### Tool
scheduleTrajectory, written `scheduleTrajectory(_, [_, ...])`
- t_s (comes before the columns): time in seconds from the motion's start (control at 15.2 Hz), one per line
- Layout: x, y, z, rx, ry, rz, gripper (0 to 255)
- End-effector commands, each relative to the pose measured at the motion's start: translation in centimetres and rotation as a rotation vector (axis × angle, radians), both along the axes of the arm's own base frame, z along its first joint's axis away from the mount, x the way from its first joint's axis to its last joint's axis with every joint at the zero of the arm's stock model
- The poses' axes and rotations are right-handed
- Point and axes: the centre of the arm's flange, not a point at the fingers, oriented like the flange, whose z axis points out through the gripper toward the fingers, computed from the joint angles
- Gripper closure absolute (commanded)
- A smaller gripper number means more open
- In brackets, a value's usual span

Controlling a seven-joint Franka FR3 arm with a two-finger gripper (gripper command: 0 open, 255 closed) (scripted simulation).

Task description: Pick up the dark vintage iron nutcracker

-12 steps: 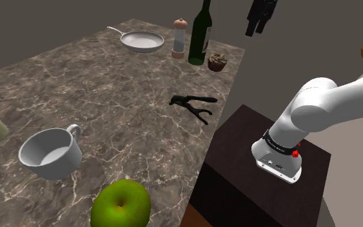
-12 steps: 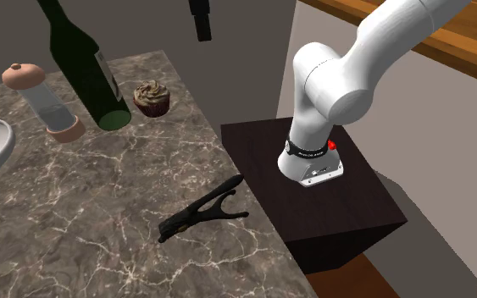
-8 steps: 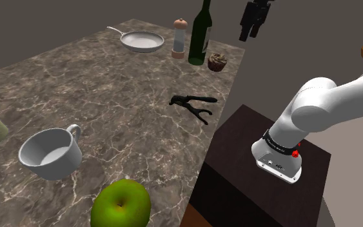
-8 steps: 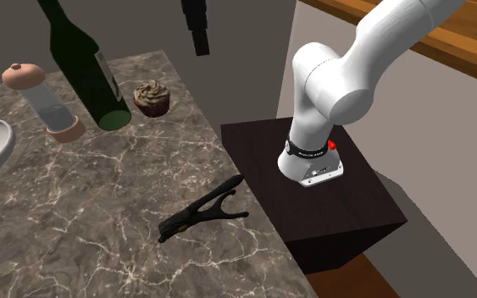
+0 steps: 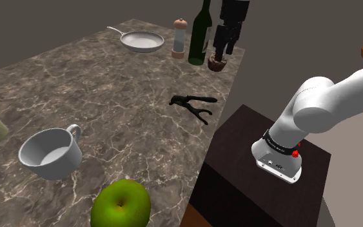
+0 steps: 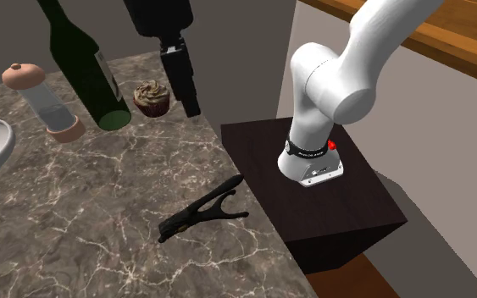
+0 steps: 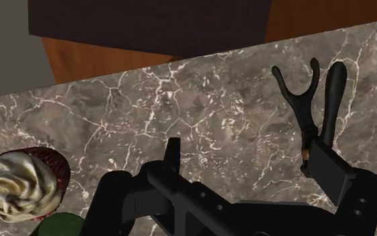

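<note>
The dark iron nutcracker (image 5: 193, 103) (image 6: 202, 210) lies flat on the marble counter (image 5: 102, 90) close to the edge by the stand, its handles splayed. My black gripper (image 5: 223, 53) (image 6: 191, 106) hangs in the air above the counter's far edge, beside the cupcake and well short of the nutcracker. Its fingers stand apart, open, with nothing between them. In the wrist view the nutcracker (image 7: 307, 100) lies ahead of the gripper (image 7: 250, 161), past the right finger.
A cupcake (image 5: 216, 62) (image 6: 152, 97) (image 7: 23, 184), a dark wine bottle (image 5: 200, 35) (image 6: 84, 72), a pepper grinder (image 5: 179, 39) and a pan (image 5: 142, 42) stand at the far end. A mug (image 5: 49, 153) and green apple (image 5: 120, 204) sit nearer. The dark stand (image 5: 264, 180) adjoins the counter.
The gripper has come down and shifted toward the shoulder view's left, from high beyond the counter's edge to just beside the cupcake. The nutcracker has not moved.
</note>
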Motion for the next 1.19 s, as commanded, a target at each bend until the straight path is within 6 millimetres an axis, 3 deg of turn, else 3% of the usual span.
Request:
scheduleTrajectory(0.0, [0.8,2.3,-1.6,-0.001,0.013,0.021,0])
scheduleTrajectory(0.73, [3.7,14.8,-9.7,-0.013,0.085,0.136,0])
scheduleTrajectory(1.12, [3.7,14.8,-12.9,-0.013,0.085,0.136,0])
